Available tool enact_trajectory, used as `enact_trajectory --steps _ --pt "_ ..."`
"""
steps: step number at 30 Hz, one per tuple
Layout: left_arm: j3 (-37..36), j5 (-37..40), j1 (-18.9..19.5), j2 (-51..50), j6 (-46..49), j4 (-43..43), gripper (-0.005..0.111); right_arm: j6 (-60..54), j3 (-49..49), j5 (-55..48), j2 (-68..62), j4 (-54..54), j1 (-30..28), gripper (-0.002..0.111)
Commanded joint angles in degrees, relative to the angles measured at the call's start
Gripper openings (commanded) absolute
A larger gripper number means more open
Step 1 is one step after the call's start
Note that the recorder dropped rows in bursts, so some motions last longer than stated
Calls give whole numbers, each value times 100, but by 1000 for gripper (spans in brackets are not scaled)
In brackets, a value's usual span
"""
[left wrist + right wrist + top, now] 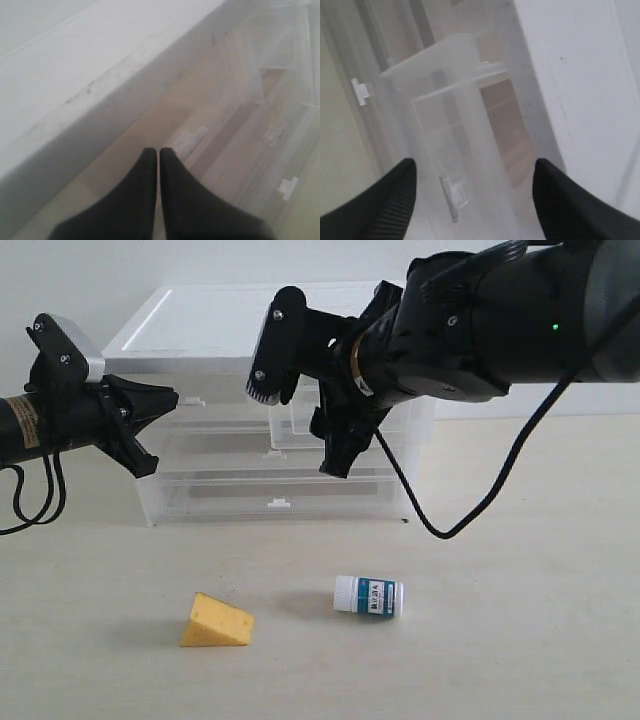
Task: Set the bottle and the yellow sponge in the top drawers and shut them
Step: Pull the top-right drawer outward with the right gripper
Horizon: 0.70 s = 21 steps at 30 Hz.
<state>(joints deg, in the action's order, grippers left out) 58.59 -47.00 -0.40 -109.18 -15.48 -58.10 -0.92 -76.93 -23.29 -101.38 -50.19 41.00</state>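
Note:
The yellow sponge (217, 622) and the white bottle (369, 595), lying on its side, rest on the table in front of the cabinet (200, 330). My left gripper (170, 398) is shut and empty. Its tips (158, 150) are close to the tab handle (191, 140) of the top left drawer (215, 415), which is closed. My right gripper (300, 433) is open in front of the top right drawer (405, 422), which stands pulled out. That drawer's handle (452, 196) lies between the spread fingers (395, 197), untouched. Neither wrist view shows the bottle or the sponge.
Two full-width drawers (230, 495) sit closed below the top ones, with tab handles (279, 504). A black cable (470, 510) hangs in a loop from the right arm. A pale wall stands behind.

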Motion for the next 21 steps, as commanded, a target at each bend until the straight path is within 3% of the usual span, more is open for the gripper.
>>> enact_trajectory --steps 1,12,17,21 --pt "104 335 16 -21 5 513 4 -123 -36 297 -2 80 -44 59" --pt "104 363 16 -21 5 513 4 -170 -36 363 -313 80 -44 50" --pt "104 363 16 -21 5 513 4 -288 -36 292 -325 150 -44 33" --pt "104 363 16 -21 5 513 4 -945 -36 72 -314 638 -32 7"
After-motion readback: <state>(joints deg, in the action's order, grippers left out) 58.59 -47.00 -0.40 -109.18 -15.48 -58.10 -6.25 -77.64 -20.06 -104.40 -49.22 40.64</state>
